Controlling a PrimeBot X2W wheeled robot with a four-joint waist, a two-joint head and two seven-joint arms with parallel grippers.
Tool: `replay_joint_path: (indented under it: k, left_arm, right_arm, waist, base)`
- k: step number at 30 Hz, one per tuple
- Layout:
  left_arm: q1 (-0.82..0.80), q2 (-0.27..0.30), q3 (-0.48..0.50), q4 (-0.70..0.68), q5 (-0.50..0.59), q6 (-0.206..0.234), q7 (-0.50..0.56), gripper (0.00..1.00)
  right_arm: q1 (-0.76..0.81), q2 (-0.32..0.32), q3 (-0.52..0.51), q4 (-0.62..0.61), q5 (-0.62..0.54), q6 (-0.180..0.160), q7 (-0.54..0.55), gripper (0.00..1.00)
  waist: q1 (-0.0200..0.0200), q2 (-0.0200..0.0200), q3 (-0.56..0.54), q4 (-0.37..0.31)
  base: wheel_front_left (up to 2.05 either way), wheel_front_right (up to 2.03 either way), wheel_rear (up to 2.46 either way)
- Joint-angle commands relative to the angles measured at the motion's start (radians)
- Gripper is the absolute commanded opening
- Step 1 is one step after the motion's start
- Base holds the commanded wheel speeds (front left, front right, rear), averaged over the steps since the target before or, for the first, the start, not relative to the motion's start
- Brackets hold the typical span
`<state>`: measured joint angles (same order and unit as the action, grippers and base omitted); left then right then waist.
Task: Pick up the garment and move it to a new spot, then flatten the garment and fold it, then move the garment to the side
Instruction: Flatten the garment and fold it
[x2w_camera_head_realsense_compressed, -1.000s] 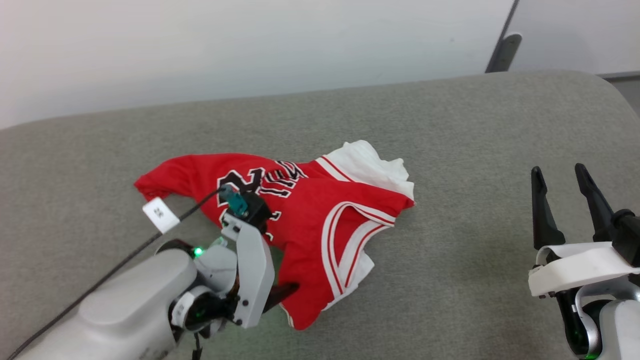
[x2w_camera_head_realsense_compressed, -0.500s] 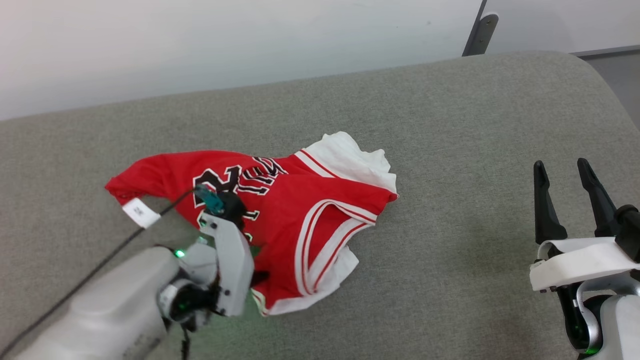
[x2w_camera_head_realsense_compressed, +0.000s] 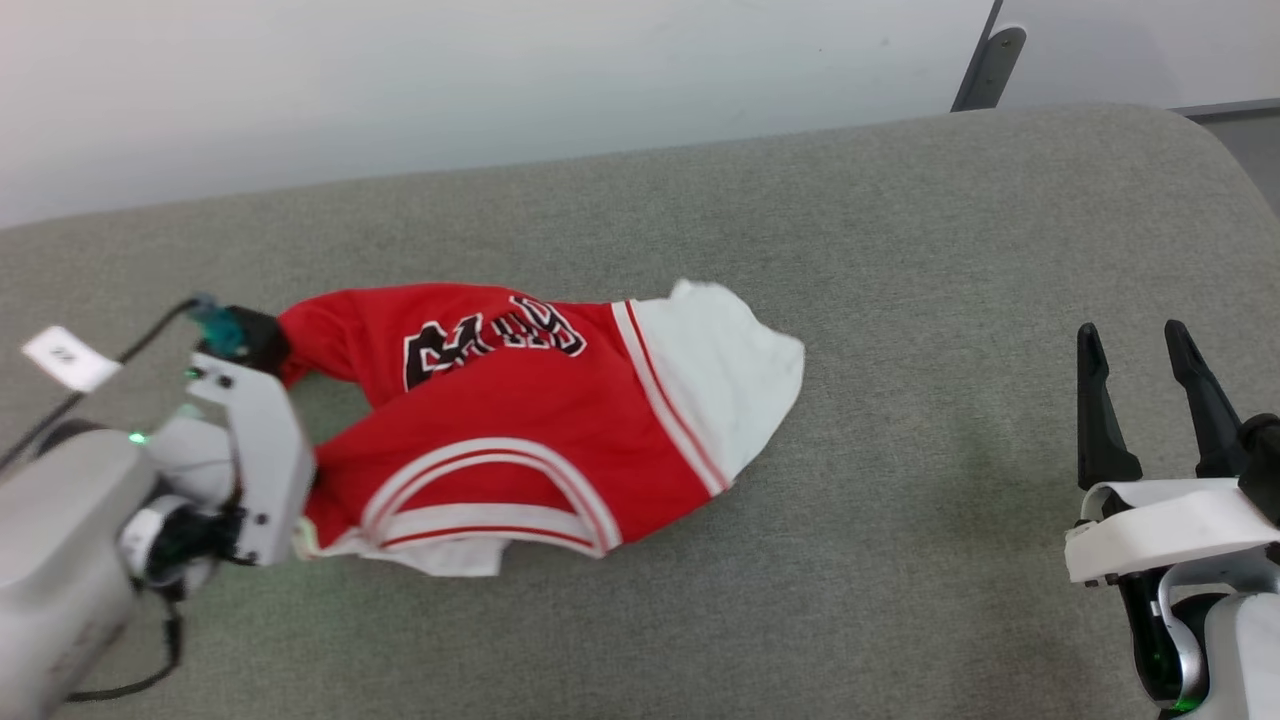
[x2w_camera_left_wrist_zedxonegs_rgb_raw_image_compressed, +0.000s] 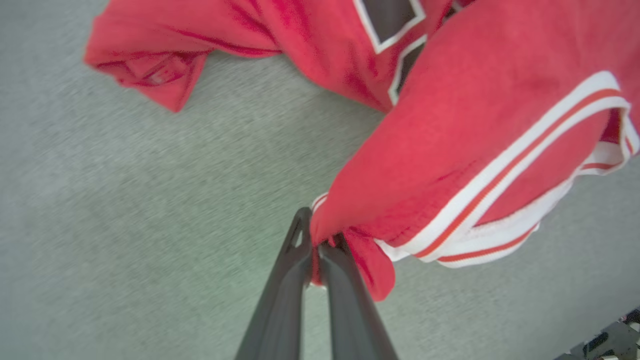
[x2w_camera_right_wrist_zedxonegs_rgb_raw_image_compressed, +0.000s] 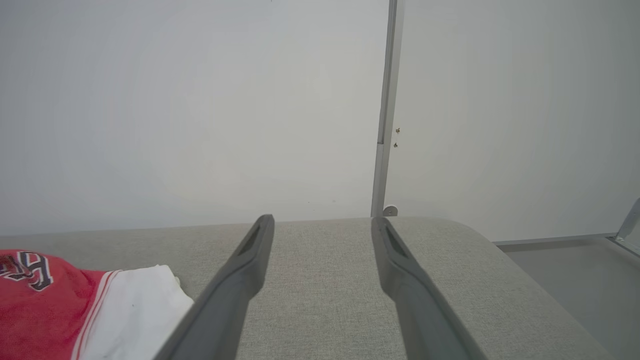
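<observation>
**A:** Red jersey cloth, so where is the garment (x2w_camera_head_realsense_compressed: 500, 430)?

**B:** Left of centre in the head view, bunched on the grey surface (x2w_camera_head_realsense_compressed: 900, 250), with its white sleeve toward the right.

**A:** Which step?

**B:** I'd judge pick-up-and-move. The left gripper (x2w_camera_left_wrist_zedxonegs_rgb_raw_image_compressed: 317, 237) has its fingers pinching a red fold beside the striped trim. The right gripper (x2w_camera_head_realsense_compressed: 1128, 330), at lower right, has its fingers spread and empty, well apart from the cloth.

**A:** Next?

**B:** Probably raise that end clear, carry it to a fresh spot and let go. Flattening will likely need both arms.

**A:** How do the views differ?

**B:** The left wrist view shows the pinch itself, while in the head view the wrist housing sits in front of it. The head view gives the whole layout and the lettering.
</observation>
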<state>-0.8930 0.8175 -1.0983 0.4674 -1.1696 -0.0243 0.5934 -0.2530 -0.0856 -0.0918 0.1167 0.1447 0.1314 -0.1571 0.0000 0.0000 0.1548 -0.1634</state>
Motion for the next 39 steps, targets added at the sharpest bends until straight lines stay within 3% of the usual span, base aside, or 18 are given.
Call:
replay_joint_path:
  k: [1,4,8,17,24,25,26,28,30,39]
  left_arm:
    - [-0.003,0.014,0.0,0.0,0.006,0.01,0.006,0.0]
    - [-0.016,0.047,0.004,-0.005,0.02,0.024,0.001,0.0]
    - [-0.042,0.036,0.034,-0.047,0.01,0.008,-0.039,0.0]
    - [-0.045,-0.097,0.033,-0.196,-0.035,-0.038,-0.058,0.0]
    - [0.016,-0.185,-0.029,-0.271,-0.062,-0.039,-0.015,0.0]
    - [0.024,-0.192,-0.04,-0.271,-0.056,-0.037,-0.014,0.14]
    - [0.033,-0.198,-0.047,-0.267,-0.051,-0.032,-0.015,0.35]
    - [0.046,-0.208,-0.056,-0.255,-0.047,-0.029,-0.023,0.58]
    - [0.053,-0.212,-0.06,-0.241,-0.041,-0.034,-0.032,1.0]
    - [0.02,-0.165,-0.012,-0.274,-0.078,-0.019,-0.027,1.0]
  right_arm:
    - [0.01,0.003,-0.002,-0.002,-0.004,-0.002,-0.001,1.0]
    - [0.012,0.006,-0.001,-0.002,-0.004,-0.001,-0.001,1.0]
    - [0.015,0.007,-0.002,-0.001,-0.004,-0.001,-0.003,1.0]
    - [0.015,0.008,0.014,0.013,-0.007,-0.001,-0.005,1.0]
    - [0.016,0.008,0.024,0.017,-0.004,-0.001,-0.003,1.0]
    - [0.016,0.008,0.025,0.017,-0.003,-0.002,-0.002,1.0]
    - [0.015,0.008,0.027,0.019,-0.003,-0.001,-0.002,1.0]
    - [0.011,0.009,0.029,0.021,-0.002,-0.001,-0.001,1.0]
    - [0.007,0.01,0.03,0.022,-0.002,-0.001,-0.003,1.0]
    - [0.008,0.011,0.012,0.024,-0.006,-0.001,-0.009,1.0]
  waist:
    - [0.0,0.0,0.0,0.002]
    - [0.0,0.0,0.0,0.003]
    - [0.0,0.0,0.001,0.005]
    - [0.0,0.0,-0.005,-0.001]
    - [0.0,0.0,-0.006,-0.016]
    - [0.0,0.0,-0.006,-0.017]
    - [0.0,0.0,-0.006,-0.018]
    - [0.0,0.0,-0.005,-0.02]
    - [0.0,0.0,-0.004,-0.021]
    - [0.0,0.0,-0.013,-0.005]
  base:
    - [0.0,0.0,0.0]
    - [0.0,0.0,0.0]
    - [0.0,0.0,0.0]
    - [0.0,0.0,0.0]
    - [0.0,0.0,0.0]
    - [0.0,0.0,0.0]
    - [0.0,0.0,0.0]
    - [0.0,0.0,0.0]
    - [0.0,0.0,0.0]
    - [0.0,0.0,0.0]
